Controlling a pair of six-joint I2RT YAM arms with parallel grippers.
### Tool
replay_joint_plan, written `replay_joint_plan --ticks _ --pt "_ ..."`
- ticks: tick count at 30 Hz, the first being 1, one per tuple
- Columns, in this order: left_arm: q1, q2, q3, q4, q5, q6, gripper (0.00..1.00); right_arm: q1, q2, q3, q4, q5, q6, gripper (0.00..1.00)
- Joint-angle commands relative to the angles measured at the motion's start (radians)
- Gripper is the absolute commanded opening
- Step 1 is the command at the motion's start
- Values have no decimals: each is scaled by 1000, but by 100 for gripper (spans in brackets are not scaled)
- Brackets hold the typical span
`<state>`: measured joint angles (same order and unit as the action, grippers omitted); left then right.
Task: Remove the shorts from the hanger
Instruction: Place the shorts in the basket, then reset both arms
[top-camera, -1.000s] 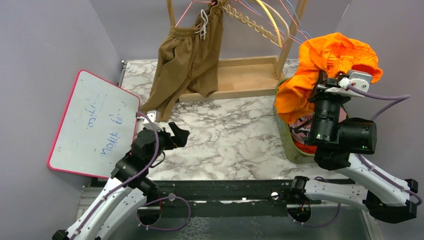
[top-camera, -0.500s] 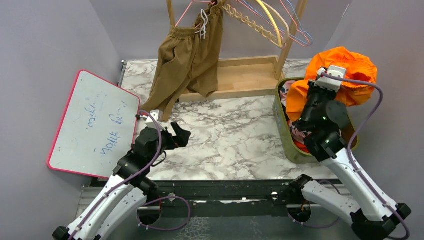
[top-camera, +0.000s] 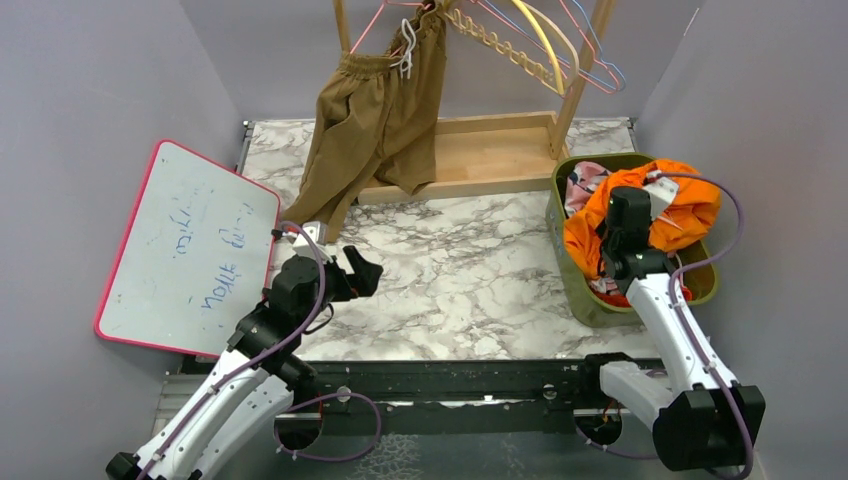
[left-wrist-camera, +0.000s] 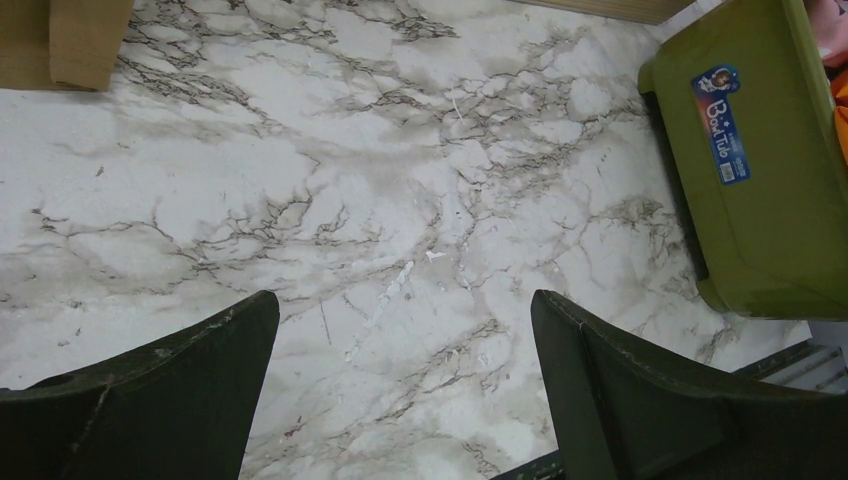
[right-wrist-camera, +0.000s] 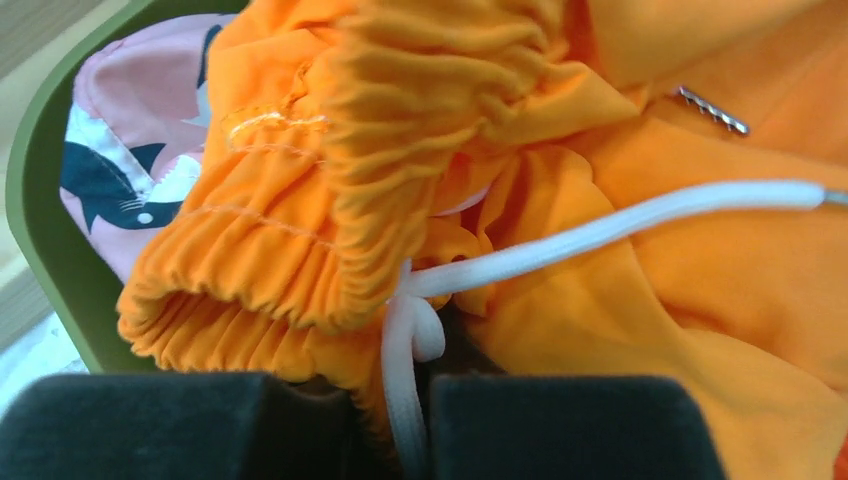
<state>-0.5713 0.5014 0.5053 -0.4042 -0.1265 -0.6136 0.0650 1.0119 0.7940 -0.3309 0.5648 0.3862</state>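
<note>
Tan-brown shorts (top-camera: 372, 125) hang from a pink hanger (top-camera: 407, 45) on the wooden rack at the back. Bright orange shorts (top-camera: 672, 212) lie in the green tub (top-camera: 566, 262) at the right, on top of pink shorts with dark blotches (top-camera: 582, 184). My right gripper (top-camera: 632, 215) is down in the tub, shut on the orange shorts' waistband and white drawstring (right-wrist-camera: 600, 232). The pink shorts also show in the right wrist view (right-wrist-camera: 135, 165). My left gripper (top-camera: 362, 270) is open and empty, low over the marble table, and shows open in the left wrist view (left-wrist-camera: 400, 400).
A pink-rimmed whiteboard (top-camera: 185, 250) leans at the left. The rack's wooden base (top-camera: 480, 150) sits at the back, with several empty hangers (top-camera: 545, 45) on its rail. The tub's green wall with a blue sticker (left-wrist-camera: 722, 125) is to the right of my left gripper.
My right arm has swung down and lowered the orange shorts from above the tub into it. The left arm has barely moved.
</note>
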Motion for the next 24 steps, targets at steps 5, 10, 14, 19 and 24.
replay_joint_plan --ticks 5,10,14,19,24 --pt "-3 -15 2 7 23 2 99 -60 -27 -86 -76 -6 163 43" --pt "-2 -19 36 -23 -54 -8 99 -60 -160 82 -129 -3 43 77" --pt "-2 -6 89 -46 -132 -18 99 -60 -246 193 -159 -79 -55 90" --pt "-2 32 191 -106 -217 8 99 -60 -282 307 -224 -149 -81 92" --pt "-2 55 307 -184 -356 76 99 -60 -309 353 -183 -467 -161 92"
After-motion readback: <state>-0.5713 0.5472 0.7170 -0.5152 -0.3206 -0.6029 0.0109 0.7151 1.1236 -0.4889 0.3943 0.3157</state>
